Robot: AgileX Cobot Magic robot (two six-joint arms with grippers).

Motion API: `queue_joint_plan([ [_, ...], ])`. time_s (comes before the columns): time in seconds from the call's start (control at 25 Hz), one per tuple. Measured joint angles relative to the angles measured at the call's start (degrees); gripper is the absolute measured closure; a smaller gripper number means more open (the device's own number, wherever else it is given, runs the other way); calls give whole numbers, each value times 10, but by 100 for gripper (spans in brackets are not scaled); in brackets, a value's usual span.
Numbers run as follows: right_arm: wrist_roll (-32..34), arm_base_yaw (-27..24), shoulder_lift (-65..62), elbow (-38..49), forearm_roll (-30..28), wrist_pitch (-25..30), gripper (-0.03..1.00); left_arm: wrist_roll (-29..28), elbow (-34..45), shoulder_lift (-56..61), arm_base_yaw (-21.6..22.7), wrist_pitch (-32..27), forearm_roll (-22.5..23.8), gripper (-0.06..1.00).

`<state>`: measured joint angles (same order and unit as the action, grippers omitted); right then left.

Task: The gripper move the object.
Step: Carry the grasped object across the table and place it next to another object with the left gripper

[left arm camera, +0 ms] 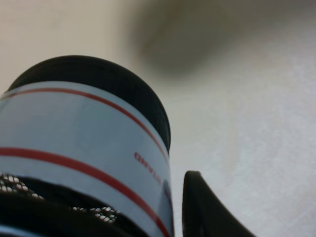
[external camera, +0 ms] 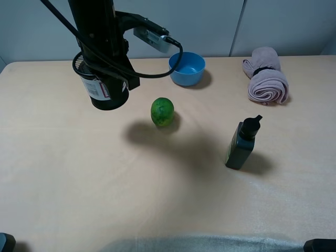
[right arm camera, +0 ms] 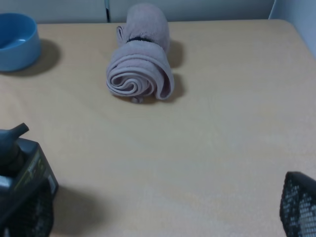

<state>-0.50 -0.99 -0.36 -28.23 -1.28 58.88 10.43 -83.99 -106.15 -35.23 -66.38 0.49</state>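
Observation:
The black wire-mesh pen cup (external camera: 102,89), with a white red-edged label and a solid black base, hangs tilted in my left gripper (external camera: 107,71) above the far left of the table; its shadow falls on the tabletop to the right. In the left wrist view the cup (left arm camera: 84,143) fills the lower left of the frame, label and base towards the camera, with one black fingertip (left arm camera: 202,207) right beside it. My right gripper (right arm camera: 163,215) is open and empty, raised over the table near the dark bottle, with only its fingertips (right arm camera: 298,207) showing.
A green lime (external camera: 162,111) lies just right of the held cup. A blue bowl (external camera: 187,68) stands at the back. A dark square pump bottle (external camera: 241,143) stands right of centre. A rolled pink towel (external camera: 266,79) lies at the back right.

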Motion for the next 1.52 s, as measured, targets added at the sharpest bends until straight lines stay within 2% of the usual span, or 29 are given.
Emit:
queue_joint_plan([
  [0.44, 0, 0, 0, 0, 0, 0, 28, 0, 0, 1, 75, 7, 0, 83],
  [1.16, 0, 0, 0, 0, 0, 0, 28, -1, 0, 0, 175, 89, 10, 83],
  [1.52, 0, 0, 0, 0, 0, 0, 28, -10, 0, -37, 201, 134, 11, 83],
])
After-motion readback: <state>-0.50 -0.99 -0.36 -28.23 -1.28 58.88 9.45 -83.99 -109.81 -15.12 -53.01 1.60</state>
